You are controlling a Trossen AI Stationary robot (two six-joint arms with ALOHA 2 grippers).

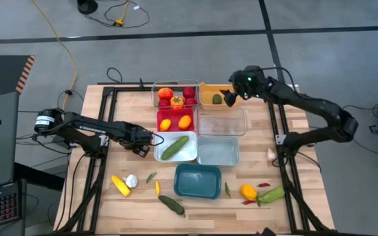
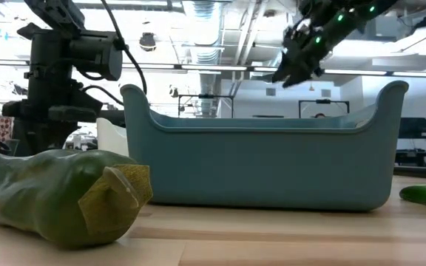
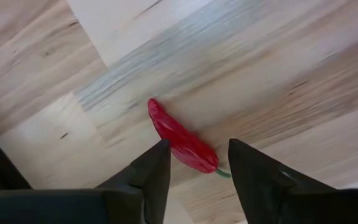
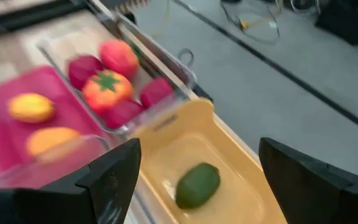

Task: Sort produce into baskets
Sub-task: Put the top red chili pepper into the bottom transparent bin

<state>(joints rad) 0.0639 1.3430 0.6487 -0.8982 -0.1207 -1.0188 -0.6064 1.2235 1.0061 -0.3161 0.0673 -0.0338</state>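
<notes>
High view shows you the left gripper (image 1: 155,139) low beside the white basket (image 1: 190,155); in the left wrist view its fingers stand apart astride a red chili (image 3: 182,142), probably to close across it; the chili lies flat on the table (image 1: 104,190), its long axis oblique between them; the right gripper (image 1: 231,97), fingers wide, hangs over the orange basket (image 1: 207,88) holding a green fruit (image 4: 197,185).

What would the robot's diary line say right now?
left hand: open over red chili | right hand: open above orange basket, green fruit inside
</notes>
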